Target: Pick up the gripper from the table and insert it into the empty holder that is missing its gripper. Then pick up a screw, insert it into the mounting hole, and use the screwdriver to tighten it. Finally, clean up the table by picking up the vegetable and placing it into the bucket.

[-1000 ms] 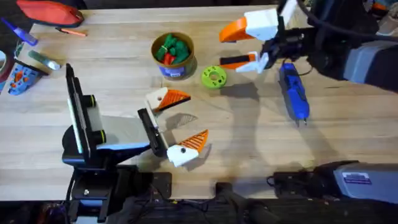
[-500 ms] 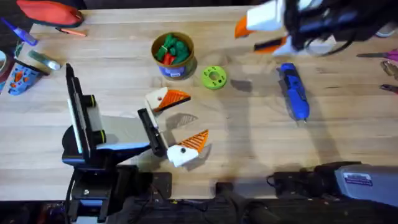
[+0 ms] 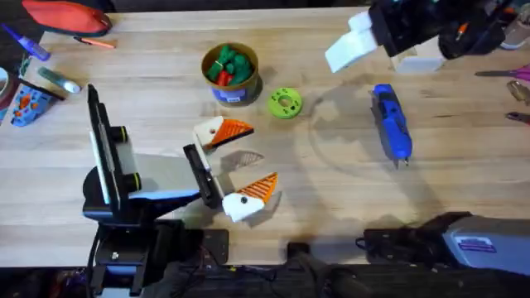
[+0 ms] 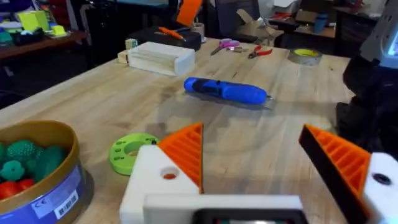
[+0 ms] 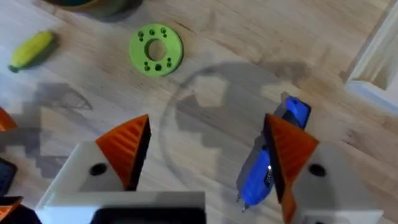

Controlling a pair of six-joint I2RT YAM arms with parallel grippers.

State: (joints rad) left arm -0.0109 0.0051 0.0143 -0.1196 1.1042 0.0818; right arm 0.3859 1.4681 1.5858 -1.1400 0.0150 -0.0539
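My left gripper (image 3: 238, 164) rests low on the table's near left, open, with nothing between its orange pads (image 4: 186, 149). My right gripper (image 3: 356, 45) hangs high over the far right, open and empty (image 5: 208, 155). Below it the blue screwdriver (image 3: 391, 120) lies on the wood, also in the left wrist view (image 4: 227, 91) and partly behind one finger in the right wrist view (image 5: 273, 155). The yellow vegetable (image 5: 32, 50) lies on the table near the green ring. The bucket (image 3: 230, 70) stands at the far middle. The loose gripper piece, holder and screw are out of view.
Green and red toy vegetables fill the bucket (image 4: 37, 168). A flat green ring disc (image 3: 285, 103) lies just right of it (image 5: 156, 48). A pale wooden box (image 4: 158, 57) sits at the far right, and small tools lie along the right edge (image 3: 509, 79).
My right arm has swung up and toward the far right, and its orange pads have turned out of the overhead view. The left arm and the table objects have not moved.
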